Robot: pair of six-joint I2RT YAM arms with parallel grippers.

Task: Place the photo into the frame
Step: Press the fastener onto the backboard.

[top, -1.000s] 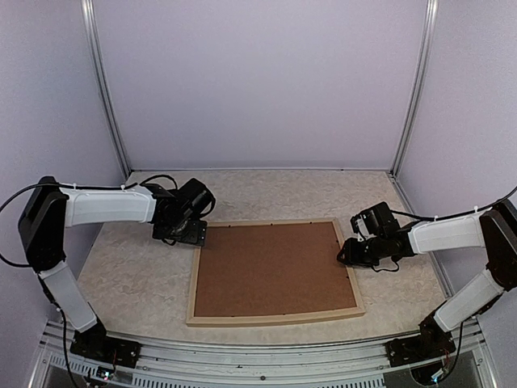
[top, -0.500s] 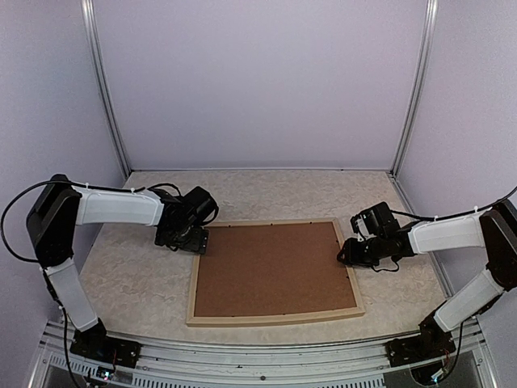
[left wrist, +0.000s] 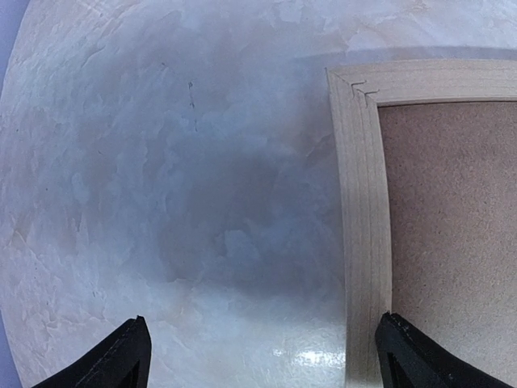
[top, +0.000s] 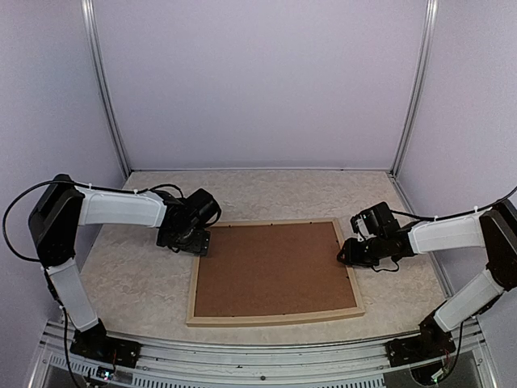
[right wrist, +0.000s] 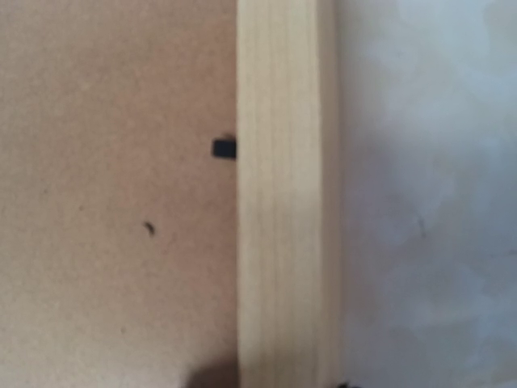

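the frame [top: 275,318] lies flat on the table [top: 137,275], about midway between my two arms, with a brown board [top: 275,269] filling its opening, brown side up. the photo is hidden from me.

my left gripper [top: 192,241] is at the frame's far left corner, pointing down, its jaws spread wide and holding nothing. in the left wrist view one fingertip [left wrist: 129,356] hangs over bare table and the other sits over the inner edge of the left rail, where wood meets board, so the rail runs between them. i cannot tell if either tip touches anything.

my right gripper [top: 346,252] is low over the middle of the right rail. the right wrist view shows only the rail, the board, bare table and a small black tab [right wrist: 224,148] at the rail's inner edge, not my fingers clearly, so i cannot tell how the jaws stand or whether they grip anything.
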